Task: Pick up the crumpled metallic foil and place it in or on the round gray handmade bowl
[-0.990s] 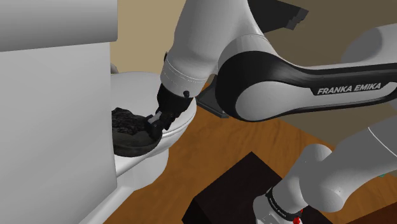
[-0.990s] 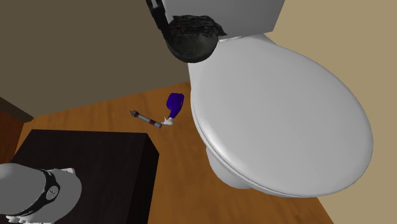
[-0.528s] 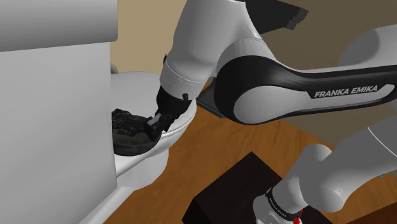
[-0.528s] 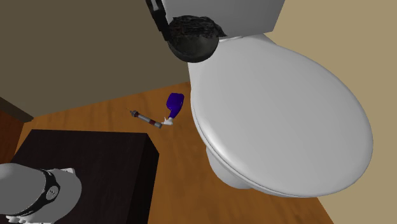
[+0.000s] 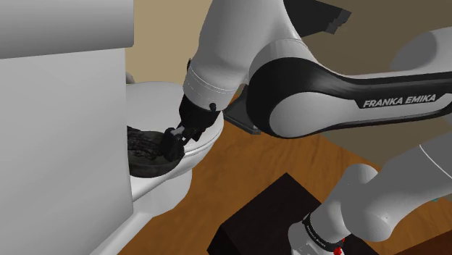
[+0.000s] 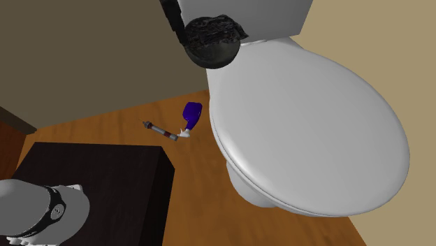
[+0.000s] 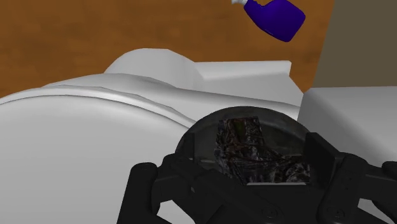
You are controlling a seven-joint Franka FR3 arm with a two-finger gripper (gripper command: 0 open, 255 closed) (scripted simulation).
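Note:
A round dark gray bowl (image 5: pixel 150 165) sits on the white toilet at the back of the lid, next to the tank. The crumpled dark foil (image 5: pixel 144 142) lies inside it. My black gripper (image 5: pixel 174 138) hangs over the bowl's rim with its fingers apart. In the wrist view the gripper (image 7: pixel 230 163) is open, the fingers (image 7: pixel 320 151) standing to either side of the foil (image 7: pixel 254 151) without clasping it, and the bowl (image 7: pixel 205 132) lies below. From the second exterior view the bowl (image 6: pixel 213 50) holds the foil (image 6: pixel 213 28), with the gripper (image 6: pixel 172 17) beside it.
The closed white toilet lid (image 6: pixel 307 126) slopes away from the bowl. The white tank (image 5: pixel 58 130) stands close behind it. A blue bottle (image 6: pixel 192 114) and a small stick lie on the wooden floor. The dark box stand (image 5: pixel 268 217) is near the arm's base.
The fingers are open around the foil, which still rests in the bowl. The hand has shifted slightly over the rim.

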